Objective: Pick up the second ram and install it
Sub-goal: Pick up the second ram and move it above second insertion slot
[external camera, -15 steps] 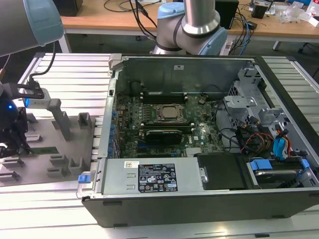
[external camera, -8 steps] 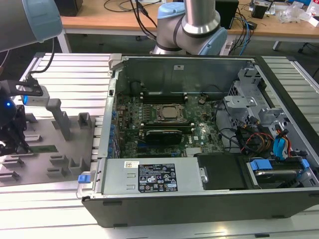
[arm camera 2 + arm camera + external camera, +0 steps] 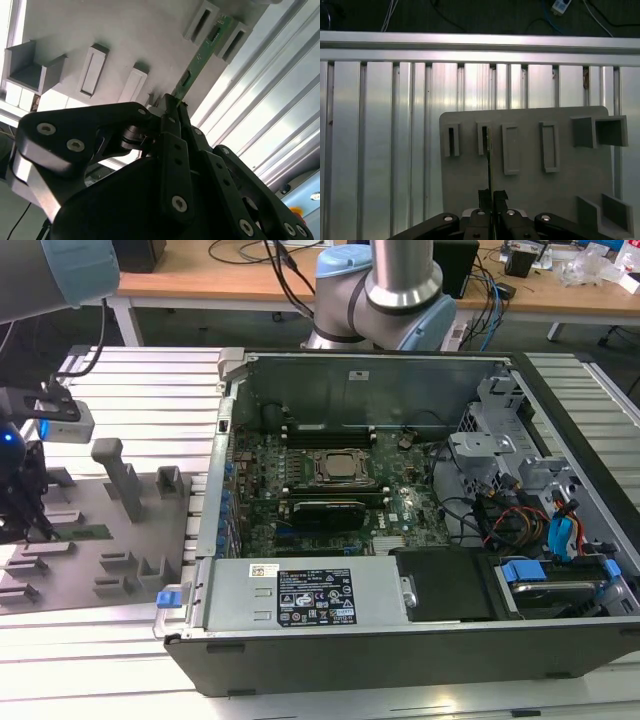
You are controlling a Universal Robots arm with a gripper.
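At the far left of the exterior view, the black, angular end effector (image 3: pixel 30 510) is low over the table (image 3: pixel 130 380), a surface of ribbed, shiny aluminium rails. In both wrist views its flat, bolted metal fingers (image 3: pixel 171 135) are clenched on the near end of the second ram (image 3: pixel 200 57). This is a thin, flat green circuit strip with small dark parts along it. From the first wrist view it appears edge-on as a narrow dark line running straight out from the fingertips. The far end of the strip sits at a pair of raised, slotted rectangular blocks (image 3: pixel 202 20) on the holder tray (image 3: pixel 530 195). The tray is a matte grey plastic plate with rounded corners, lying directly under and ahead of the end effector. More hollow rectangular blocks and some open box-like pockets stand in rows on it, to either side of the gripped strip. Well away from the end effector, toward the exterior view's right, the open computer case (image 3: pixel 400 650) lies on its side. It has dark, smooth sheet-metal walls and holds a green motherboard (image 3: pixel 262 485), a square metallic CPU socket (image 3: pixel 340 468) and loose bundled cables (image 3: pixel 500 515).
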